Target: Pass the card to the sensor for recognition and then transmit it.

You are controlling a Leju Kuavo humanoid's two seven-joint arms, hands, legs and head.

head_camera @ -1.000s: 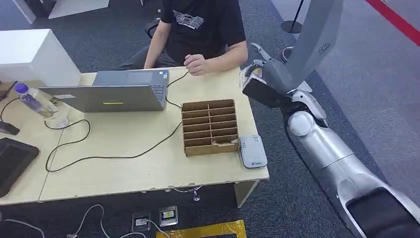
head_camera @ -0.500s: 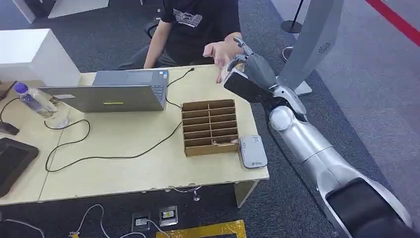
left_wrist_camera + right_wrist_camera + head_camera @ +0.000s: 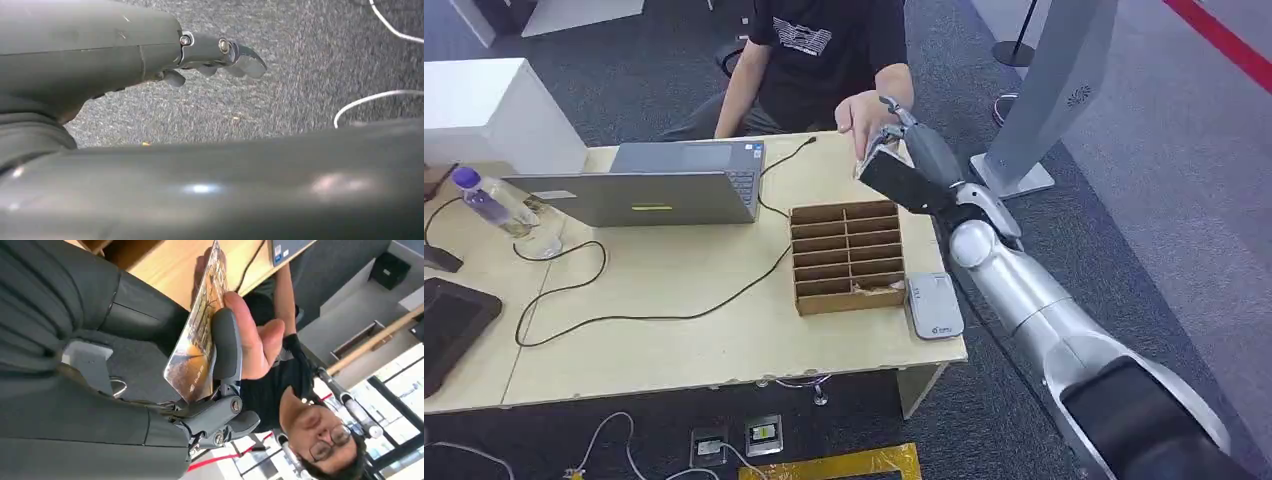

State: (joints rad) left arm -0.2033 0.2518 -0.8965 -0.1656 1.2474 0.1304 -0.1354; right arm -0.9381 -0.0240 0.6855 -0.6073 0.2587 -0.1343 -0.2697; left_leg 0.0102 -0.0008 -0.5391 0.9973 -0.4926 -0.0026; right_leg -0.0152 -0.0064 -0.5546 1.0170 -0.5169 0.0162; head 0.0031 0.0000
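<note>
My right hand (image 3: pixel 220 370) pinches the card (image 3: pixel 197 335) between thumb and fingers, up over the far right corner of the desk (image 3: pixel 674 330). The right wrist view shows the card's printed face edge-on to me, with the person's hand (image 3: pixel 255 335) touching its other side; the head view shows that hand (image 3: pixel 864 108) just beyond mine (image 3: pixel 894 150), the card there too small to make out. Below my arm sit the divided wooden tray (image 3: pixel 847 256) and the grey sensor (image 3: pixel 934 305) beside it. A laptop (image 3: pixel 664 185) stands further left. My left hand (image 3: pixel 220 57) hangs over carpet, fingers loosely apart, holding nothing.
</note>
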